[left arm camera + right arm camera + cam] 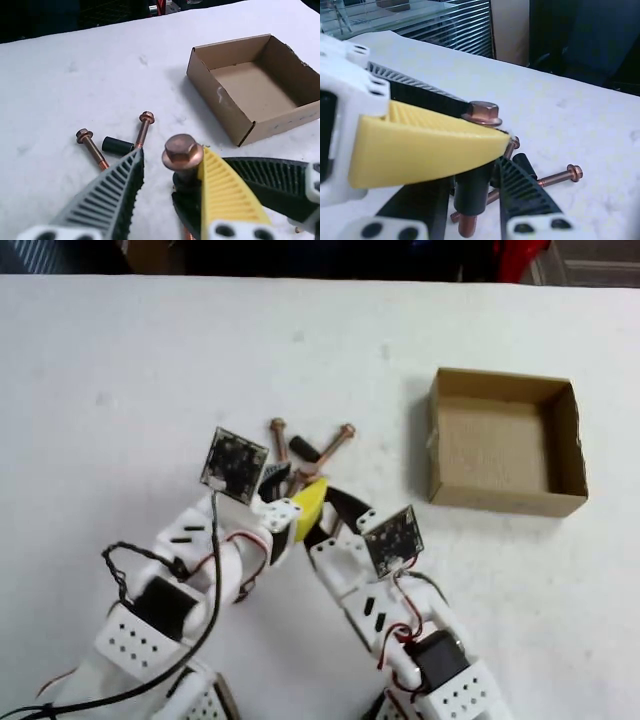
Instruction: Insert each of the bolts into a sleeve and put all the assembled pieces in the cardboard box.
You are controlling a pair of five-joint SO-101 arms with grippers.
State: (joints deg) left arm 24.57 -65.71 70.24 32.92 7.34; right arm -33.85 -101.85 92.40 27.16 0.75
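Near the loose bolts, right gripper [472,185] clamps a sleeve [469,194] carrying a bolt [483,113]; left gripper [171,154] gapes, seemingly touching it.

The white table [140,350] carries an open-topped cardboard box [500,498], well apart from a small cluster. In that cluster a copper bolt [278,438] and a second bolt [337,443] lie flat, with a black sleeve [305,450] lying between them.
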